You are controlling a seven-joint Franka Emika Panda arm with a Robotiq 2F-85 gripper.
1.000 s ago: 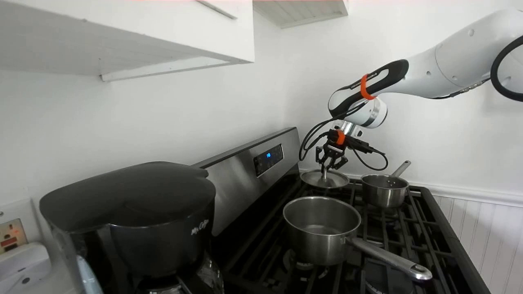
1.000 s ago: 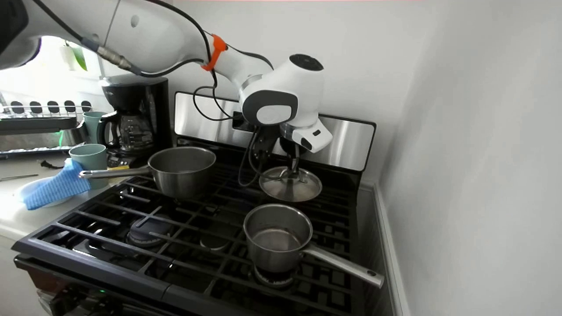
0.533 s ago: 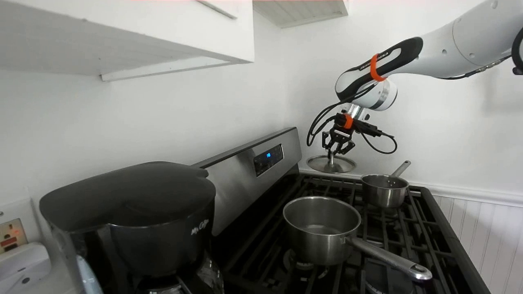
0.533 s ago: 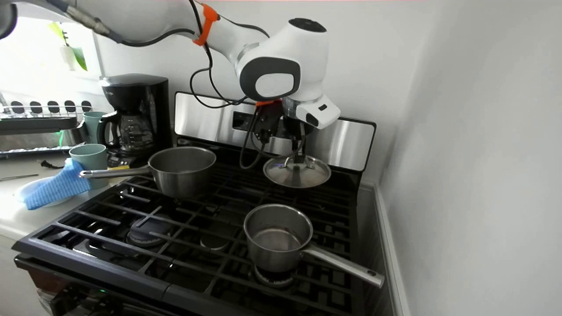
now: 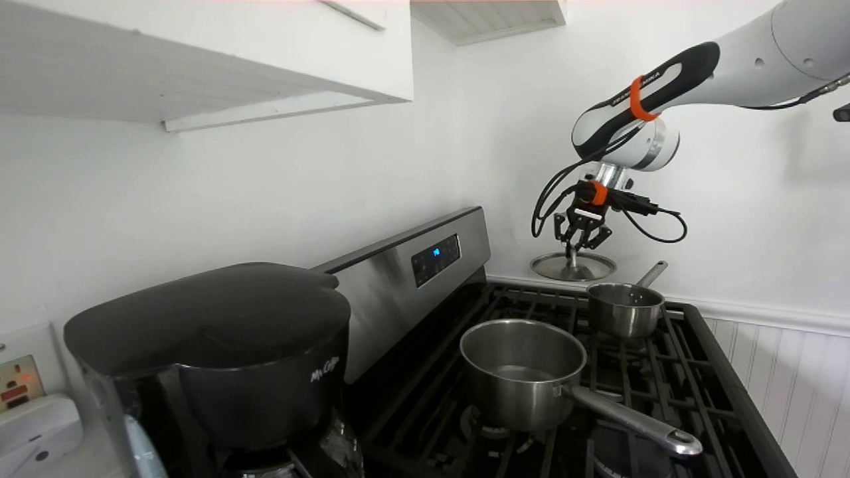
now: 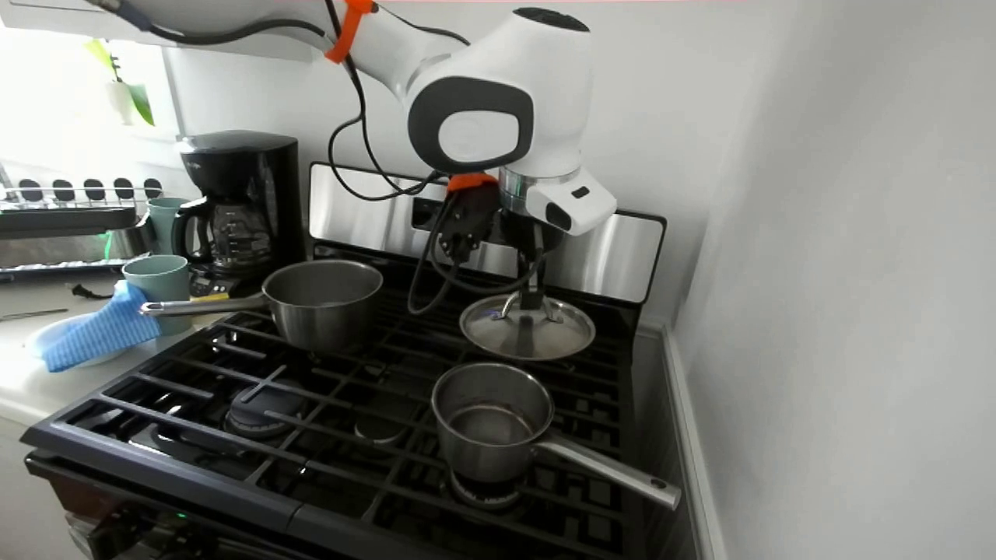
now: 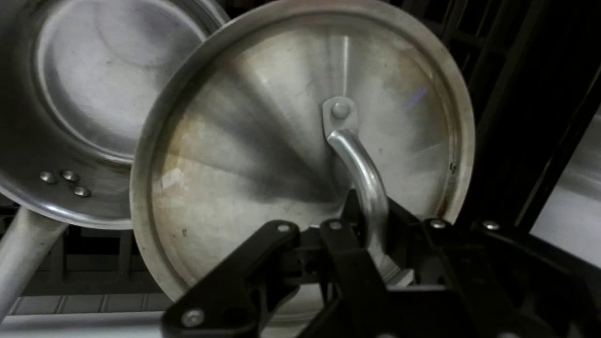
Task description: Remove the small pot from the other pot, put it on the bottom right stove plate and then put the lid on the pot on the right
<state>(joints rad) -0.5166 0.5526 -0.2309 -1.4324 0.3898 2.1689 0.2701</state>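
The lid (image 7: 286,141) is smooth, glossy metal.

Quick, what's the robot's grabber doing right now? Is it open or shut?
Gripper: closed, holding the pot lid by its curved handle.

Two steel pots (image 6: 320,323), one lid (image 6: 527,340), one end effector (image 5: 572,249), one stove (image 6: 175,476), one coffee maker (image 6: 247,167), one blue cloth (image 6: 105,330), two green cups (image 6: 165,284) at left, three rivets (image 7: 69,176) inside the right pot (image 6: 482,459), apparently five dark discs (image 6: 93,189) in the glare
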